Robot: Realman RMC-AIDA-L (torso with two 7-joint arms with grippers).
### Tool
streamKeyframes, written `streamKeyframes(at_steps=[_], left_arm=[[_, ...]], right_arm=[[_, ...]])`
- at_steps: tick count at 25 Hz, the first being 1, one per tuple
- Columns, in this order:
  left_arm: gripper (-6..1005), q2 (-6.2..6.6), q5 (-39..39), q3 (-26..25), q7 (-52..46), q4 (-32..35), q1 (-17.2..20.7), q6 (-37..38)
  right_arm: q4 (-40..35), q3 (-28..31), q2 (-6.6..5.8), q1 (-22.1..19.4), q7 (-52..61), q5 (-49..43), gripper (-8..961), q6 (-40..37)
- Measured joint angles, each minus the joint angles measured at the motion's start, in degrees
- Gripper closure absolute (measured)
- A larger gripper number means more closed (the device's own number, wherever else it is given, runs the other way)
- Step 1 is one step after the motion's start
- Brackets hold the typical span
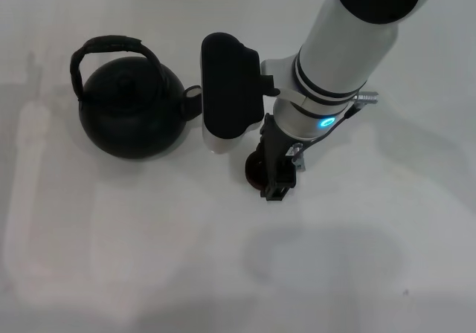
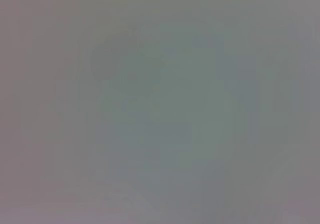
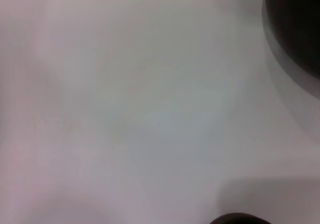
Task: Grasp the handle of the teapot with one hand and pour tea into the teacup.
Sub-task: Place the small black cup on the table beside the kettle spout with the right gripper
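Observation:
The matte-black teapot (image 1: 134, 110) stands upright on the white table (image 1: 149, 259) at the left of the head view, its spout (image 1: 192, 99) pointing right. Its dark wrapped handle (image 1: 108, 47) arches over the top. My right arm reaches in from the upper right, and my right gripper (image 1: 275, 184) is down at the small dark teacup (image 1: 253, 171), which is mostly hidden under it, right of the spout. A dark curved mass, probably the teapot (image 3: 296, 24), fills a corner of the right wrist view. My left gripper is out of view; the left wrist view shows only blank grey.
The right arm's black-and-white wrist housing (image 1: 227, 91) hangs close beside the teapot's spout. White tabletop spreads all around the teapot and cup.

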Motion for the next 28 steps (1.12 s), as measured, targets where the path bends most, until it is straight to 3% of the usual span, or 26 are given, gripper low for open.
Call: streamKeyframes(at_steps=[28], left_arm=[[318,-0.09,0.7,0.0,0.0,0.1,0.1,0.0]], right_arm=[[1.5,0.5,0.01,-0.1,-1.4,0.2,166,0.2]])
